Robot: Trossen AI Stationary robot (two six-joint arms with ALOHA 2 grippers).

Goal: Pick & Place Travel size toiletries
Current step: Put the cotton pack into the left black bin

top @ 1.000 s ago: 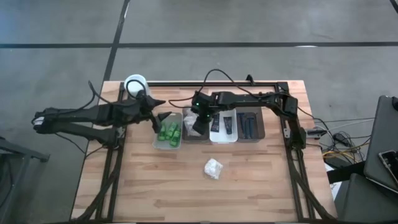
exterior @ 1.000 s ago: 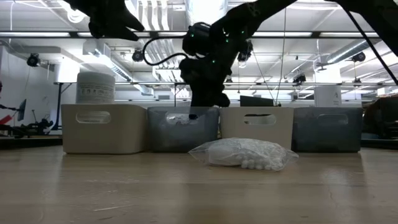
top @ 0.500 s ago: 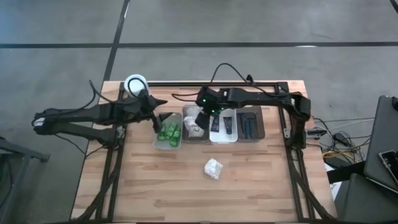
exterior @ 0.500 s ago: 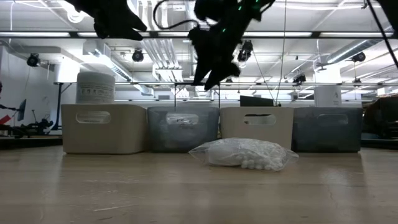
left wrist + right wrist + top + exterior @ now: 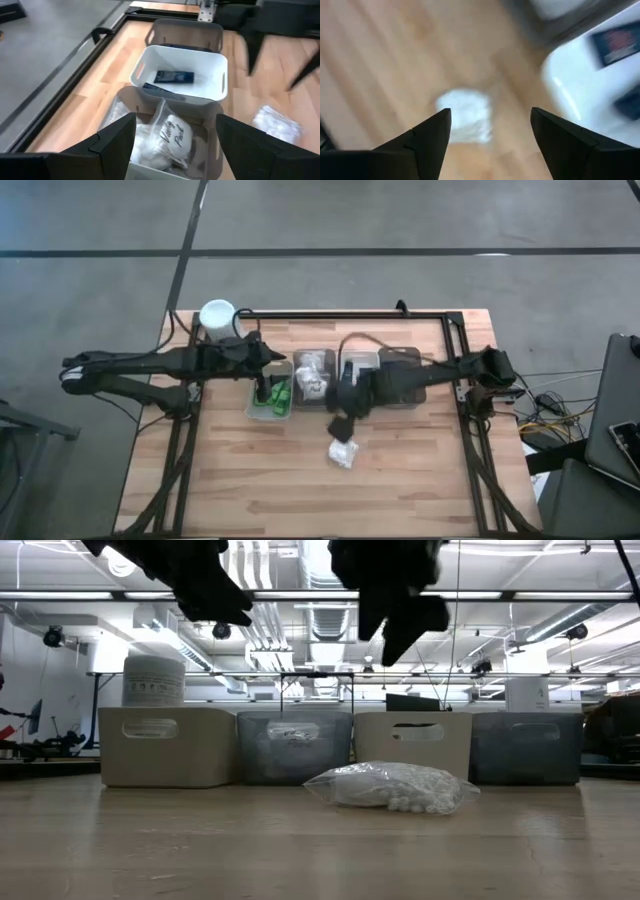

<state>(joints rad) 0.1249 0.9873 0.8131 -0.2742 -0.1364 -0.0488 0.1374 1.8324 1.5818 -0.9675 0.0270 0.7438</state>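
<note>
One white crinkly packet (image 5: 343, 452) lies flat on the bare wood near the table's middle, also seen as the packet (image 5: 395, 787) and the packet (image 5: 465, 117). My right gripper (image 5: 340, 426) hangs open above it, touching nothing. Bright green little bottles (image 5: 277, 394) lie in the leftmost tray (image 5: 252, 408). My left gripper (image 5: 262, 385) hovers open over that tray, empty. More white packets (image 5: 170, 137) fill the grey tray (image 5: 312, 375). Black tubes (image 5: 173, 76) lie in the white tray (image 5: 220, 62).
A tall white container (image 5: 217, 315) stands at the far left corner. Four trays stand in a row across the table's far half; the right arm (image 5: 420, 378) lies over the right two. The near half of the table (image 5: 300, 500) is bare wood.
My right gripper has risen out of the grey tray, opened, and swung toward the table's near edge until it stands above the packet on the wood. My left gripper has shifted a little toward the right, over the green bottles' tray.
</note>
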